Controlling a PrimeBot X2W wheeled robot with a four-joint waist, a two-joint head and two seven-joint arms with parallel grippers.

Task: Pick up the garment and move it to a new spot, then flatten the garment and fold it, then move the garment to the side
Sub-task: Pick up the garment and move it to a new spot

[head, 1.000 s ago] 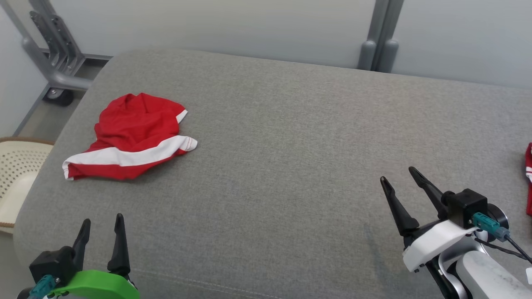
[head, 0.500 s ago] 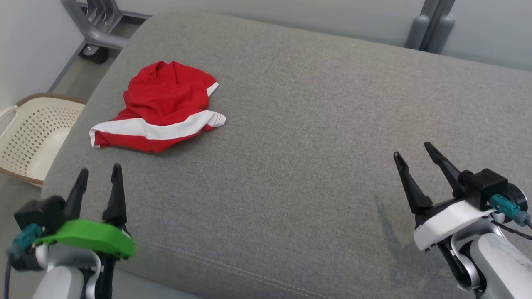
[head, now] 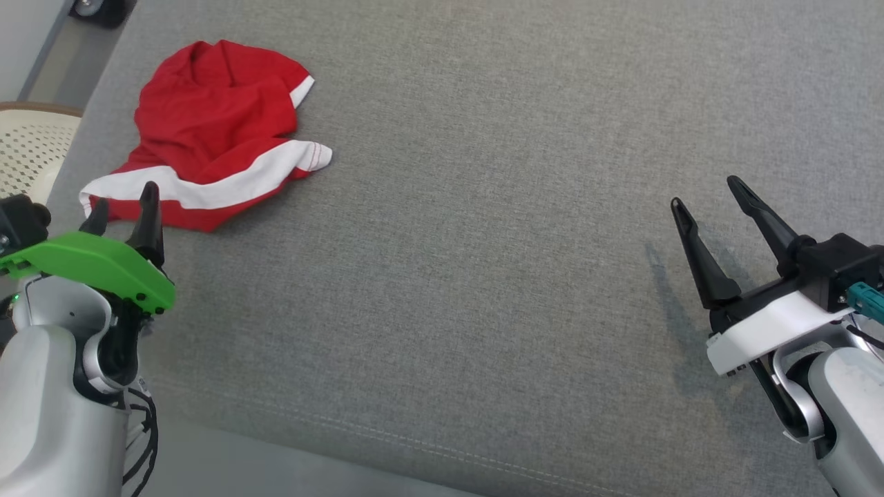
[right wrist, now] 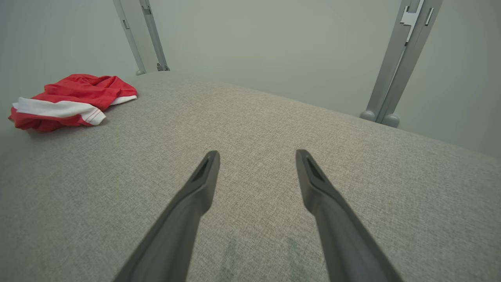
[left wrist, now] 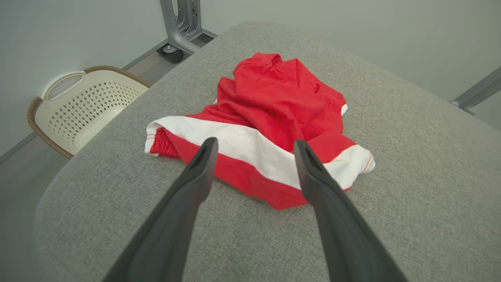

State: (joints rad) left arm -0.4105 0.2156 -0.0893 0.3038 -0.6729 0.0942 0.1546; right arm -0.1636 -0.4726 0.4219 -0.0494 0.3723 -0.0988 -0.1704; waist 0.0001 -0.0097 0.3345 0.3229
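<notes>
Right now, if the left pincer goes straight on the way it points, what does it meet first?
Probably the red garment: the open left pincer aims at its near edge. Its height above the grey cushion is unclear.

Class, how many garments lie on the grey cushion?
1: a red garment crumpled near the cushion's far left corner, ahead of the left tool. Others may lie out of frame.

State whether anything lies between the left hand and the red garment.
Nothing visible does. The open left hand points straight at the red garment, with just bare grey cushion before it.
</notes>
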